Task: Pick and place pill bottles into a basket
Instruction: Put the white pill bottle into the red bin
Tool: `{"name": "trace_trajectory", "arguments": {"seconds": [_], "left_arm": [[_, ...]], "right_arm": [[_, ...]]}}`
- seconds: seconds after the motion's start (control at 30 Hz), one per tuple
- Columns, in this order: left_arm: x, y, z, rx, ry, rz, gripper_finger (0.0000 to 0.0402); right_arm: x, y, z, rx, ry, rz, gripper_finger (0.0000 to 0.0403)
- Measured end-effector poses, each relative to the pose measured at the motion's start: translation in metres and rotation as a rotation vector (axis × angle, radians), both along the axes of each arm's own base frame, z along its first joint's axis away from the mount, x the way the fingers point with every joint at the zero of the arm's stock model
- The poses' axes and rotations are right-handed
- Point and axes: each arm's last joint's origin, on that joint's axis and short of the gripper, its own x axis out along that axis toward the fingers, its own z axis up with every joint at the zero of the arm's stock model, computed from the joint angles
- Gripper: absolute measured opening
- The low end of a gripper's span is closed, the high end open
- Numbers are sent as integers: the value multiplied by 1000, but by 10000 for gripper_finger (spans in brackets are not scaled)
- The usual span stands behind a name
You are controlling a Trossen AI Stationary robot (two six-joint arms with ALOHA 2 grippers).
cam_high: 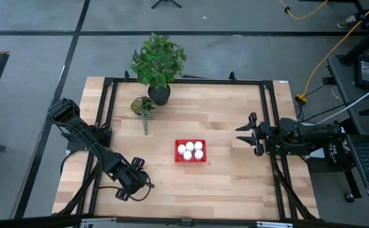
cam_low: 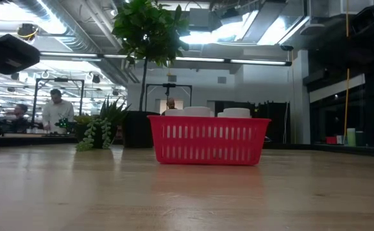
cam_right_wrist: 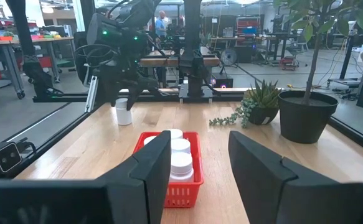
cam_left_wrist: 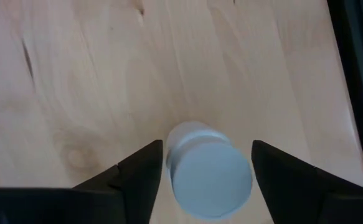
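Note:
A red mesh basket (cam_high: pixel 190 151) stands mid-table with several white pill bottles (cam_high: pixel 190 146) upright inside; it also shows in the low view (cam_low: pixel 207 140) and the right wrist view (cam_right_wrist: pixel 190 180). One more white pill bottle (cam_left_wrist: pixel 210 176) stands upright on its base on the wood near the table's near left corner; it shows in the right wrist view too (cam_right_wrist: pixel 124 114). My left gripper (cam_left_wrist: pixel 207 144) points down over this bottle, open, with one finger close on either side of its cap. My right gripper (cam_high: pixel 241 134) is open and empty, right of the basket.
A black pot with a leafy plant (cam_high: pixel 159 94) and a small trailing succulent (cam_high: pixel 143 106) stand at the far side, left of the basket. Black frame rails (cam_high: pixel 269 114) run along the table's sides. People show in the room beyond.

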Motion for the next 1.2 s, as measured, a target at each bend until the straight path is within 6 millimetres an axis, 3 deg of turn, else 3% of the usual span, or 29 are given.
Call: {"name": "trace_trajectory", "arguments": {"seconds": [0.33,0.67,0.87,1.2], "left_arm": [[2,-2,2,-38,-17,48,158],[11,-2,8,-83,-48,52,158],[33,5,29,-140,-100,37,158],[81,38,92,-136,-312,2,158]], "right_arm": [[0,0,0,0,0,0,163],[0,0,0,0,0,0,163],[0,0,0,0,0,0,163],[0,0,0,0,0,0,163]]}}
